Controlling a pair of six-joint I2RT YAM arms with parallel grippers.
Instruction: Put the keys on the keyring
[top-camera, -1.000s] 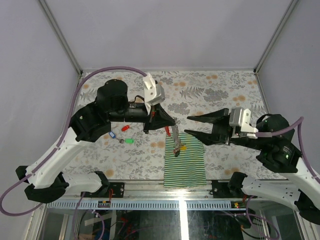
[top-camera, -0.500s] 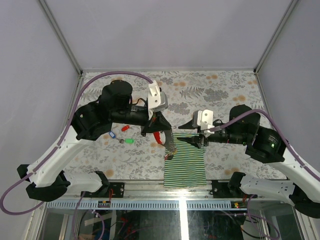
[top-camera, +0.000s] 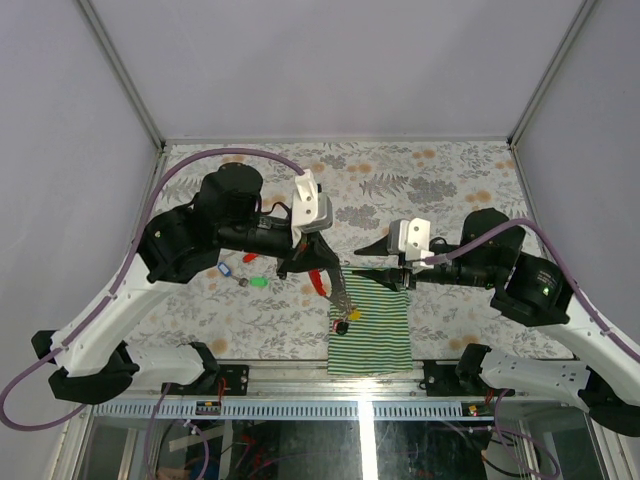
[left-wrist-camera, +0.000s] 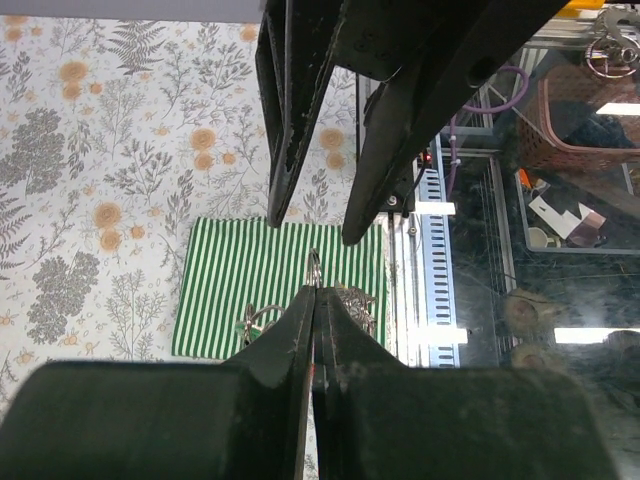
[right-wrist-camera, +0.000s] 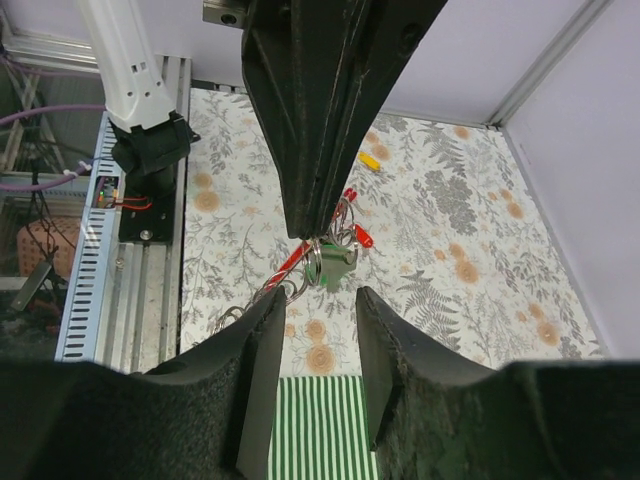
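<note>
item: keyring (top-camera: 338, 298), pinched at its top ring by the clenched left gripper (top-camera: 312, 266), its chain dangling over the striped cloth (top-camera: 380, 335). right gripper (top-camera: 368, 260): jaws parted, empty, tips just beside the ring. keys (top-camera: 259, 282): on the table, well apart. handling note: close squarely on the ring's free edge, clear of the left fingers; it likely swings.

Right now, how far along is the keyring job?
Done: no key clearly on yet; the yellow key lies by the lower end of the keyring, attached or not I cannot tell. In hand: the left gripper is shut on the keyring, the right gripper open beside it. Left: red key, green key, blue key on the table.
</note>
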